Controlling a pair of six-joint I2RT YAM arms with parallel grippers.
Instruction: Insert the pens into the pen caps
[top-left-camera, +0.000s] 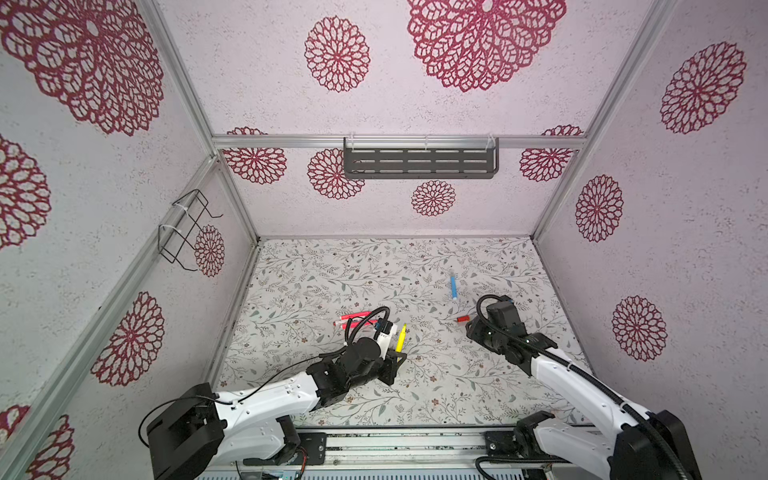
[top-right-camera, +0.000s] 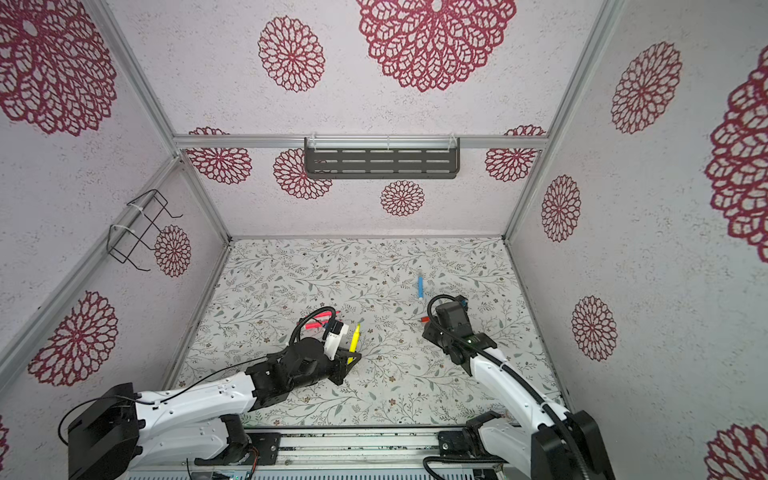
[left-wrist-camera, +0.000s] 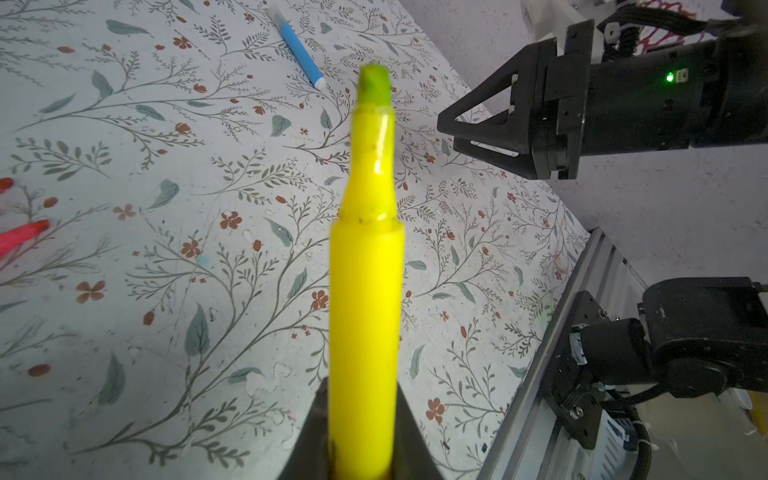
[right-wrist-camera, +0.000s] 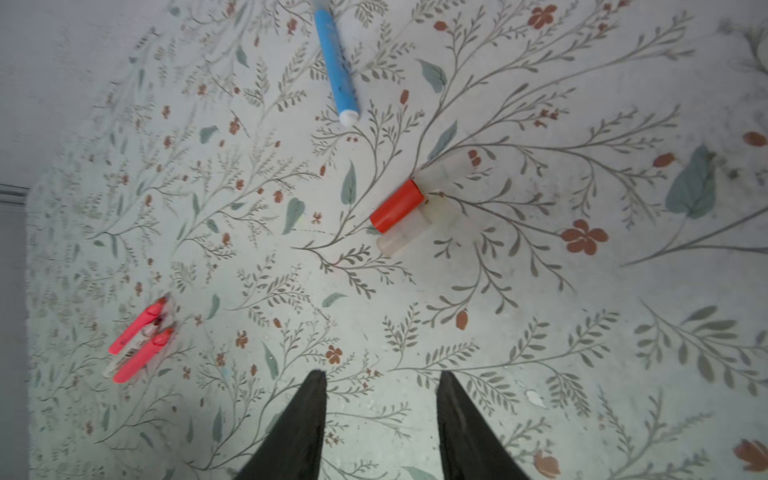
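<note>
Pinching the yellow pen (top-left-camera: 401, 337), your left gripper (left-wrist-camera: 360, 386) aims it 12 o'clock. Red cap (top-left-camera: 462, 319): its 3 o'clock, by your right gripper's (right-wrist-camera: 382, 376) spread fingers.

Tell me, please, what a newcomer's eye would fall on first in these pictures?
The uncapped yellow pen, clamped in the left pincer, fills the middle of the left wrist view. Next comes the red cap, huddled with pale caps on the floral table near the open, empty right pincer, with the blue pen lying farther back.
</note>
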